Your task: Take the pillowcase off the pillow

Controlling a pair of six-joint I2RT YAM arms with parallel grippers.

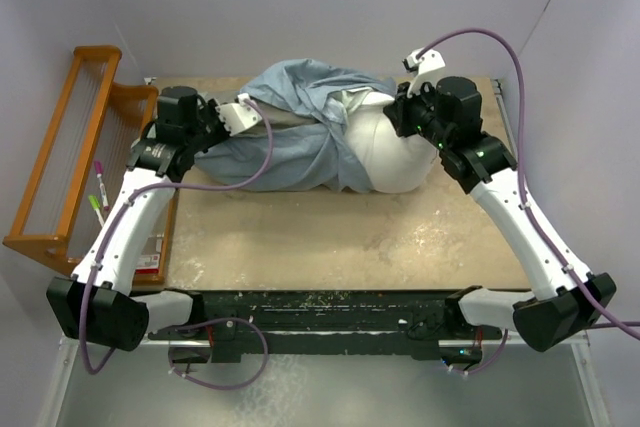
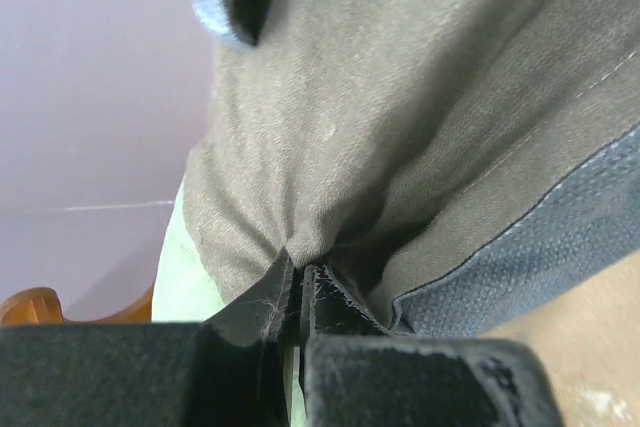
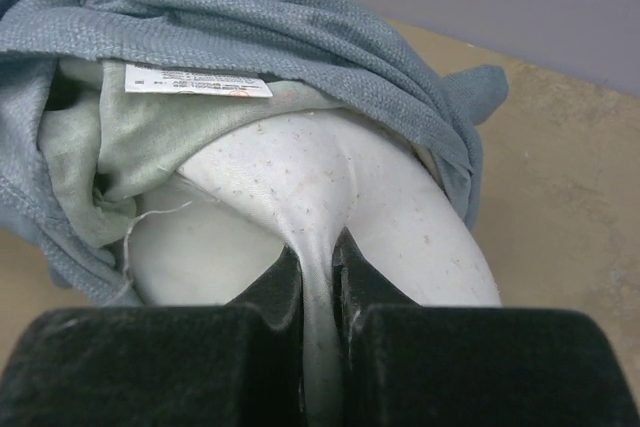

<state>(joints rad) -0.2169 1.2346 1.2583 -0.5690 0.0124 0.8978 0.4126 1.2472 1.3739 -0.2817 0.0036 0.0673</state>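
Two arms, one pillow, far half of the table [image 1: 350,237]: the pillowcase [image 1: 300,127] lies bunched across the middle and L side, its pale grey-blue inner face outward in the top view. It covers all but the R end of the pillow [image 1: 395,152], which bulges out bare and off-white.

The L gripper [image 2: 298,282] has its jaws pinched tight on a fold of grey-olive cloth, w/ a teal panel just beside it. The R gripper [image 3: 318,262] is clamped on a ridge of the pillow's own skin at the exposed end. In the R wrist view the case's rolled-back mouth sits just behind the grip, sage-green panel and a white care label [image 3: 198,80] showing. A wooden rack [image 1: 60,147] stands off the table's L edge.

Handling, as a judgement: the case is thin, light and limp, so it prob. bunches and folds rather than slides as a sheet. The weave looks coarse enough that a pinched fold shouldn't slip. Best hold is at the end away from the pillow, where the L jaws are, so a pull runs lengthwise. The pillow is plump, light and squashy, and a pinch gathers skin, not stuffing. It needs anchoring at the bare end, opp. the pull, or it prob. drags along w/ the cloth. Nothing here looks fragile; the main risk is the mouth snagging on the pillow's bulk.
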